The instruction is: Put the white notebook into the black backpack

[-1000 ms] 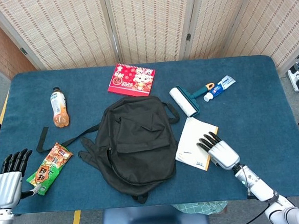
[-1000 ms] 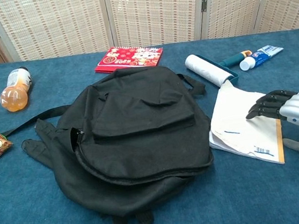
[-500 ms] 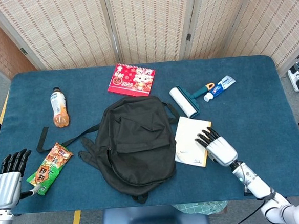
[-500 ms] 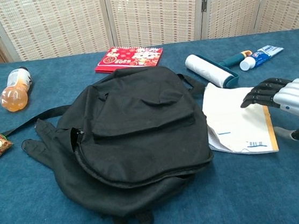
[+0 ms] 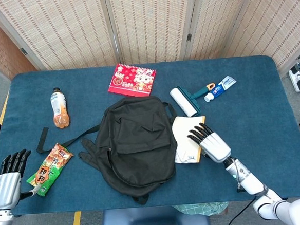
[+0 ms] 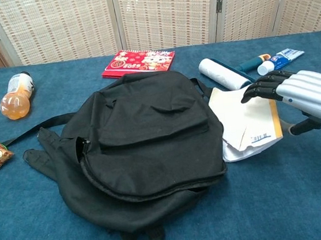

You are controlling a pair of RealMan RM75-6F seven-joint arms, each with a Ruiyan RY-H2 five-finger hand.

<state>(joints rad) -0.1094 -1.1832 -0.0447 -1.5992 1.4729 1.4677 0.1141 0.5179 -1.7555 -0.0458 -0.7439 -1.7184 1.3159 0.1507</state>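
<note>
Chest view first: the white notebook (image 6: 239, 124) lies on the blue table (image 6: 308, 196), pushed right up against the right side of the black backpack (image 6: 145, 139), its cover buckled and a lower corner curling up, a yellowish backing showing along its right edge. On top of it sits the right hand (image 6: 296, 90), dark fingertips (image 6: 257, 90) flat on the upper part of the cover, fingers stretched forward and slightly apart, pressing rather than gripping, thumb hanging below the palm. From the head view the notebook (image 5: 186, 145) is wedged between the backpack (image 5: 136, 141) and that same hand (image 5: 210, 142), its near edge touching the bag's side. The backpack lies flat, front pocket up, straps trailing out to the left. Just beyond the notebook sits a lint roller (image 5: 185, 101) with a teal handle, and near it a toothpaste tube (image 5: 221, 87). Farther back lies a red calendar (image 5: 132, 80). Over on the left side, a drink bottle (image 5: 59, 107) lies on the cloth, with a snack packet (image 5: 49, 168) below it. The left hand (image 5: 7, 176) rests at the table's near left corner, fingers straight and spread, holding nothing, just beside the packet.
</note>
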